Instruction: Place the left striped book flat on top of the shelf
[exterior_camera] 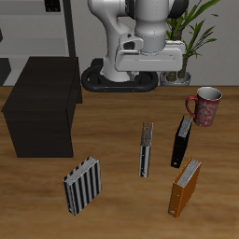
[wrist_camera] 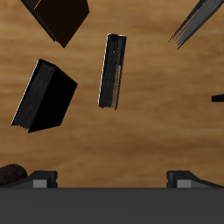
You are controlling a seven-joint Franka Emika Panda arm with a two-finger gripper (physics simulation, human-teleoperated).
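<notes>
From my remote seat I see the jaws held wide apart with nothing between them; in the wrist view only the two finger bases show, and bare desk (exterior_camera: 112, 131) lies between them. The arm hangs high over the back of the desk, well above everything on it. The shelf (exterior_camera: 42, 107) sits on the desk with its flat top bare, and I place the rest from it. The left striped book (exterior_camera: 146, 149) stands upright on its edge, well apart from the shelf and touching nothing. The wrist camera sees only part of it (wrist_camera: 112, 70), at the top right corner. The second striped book (exterior_camera: 82, 184) also stands upright, farther from the shelf than the first and closer to the desk's front edge than the shelf. The black book (exterior_camera: 182, 142) stands just beyond the second striped book, farther from the shelf, and the two do not touch. An orange book (exterior_camera: 185, 187) stands about as far from the shelf as the black one, nearer the front edge. The red mug (exterior_camera: 203, 105) is farthest from the shelf. A grey rack (exterior_camera: 47, 28) rises behind the shelf.
</notes>
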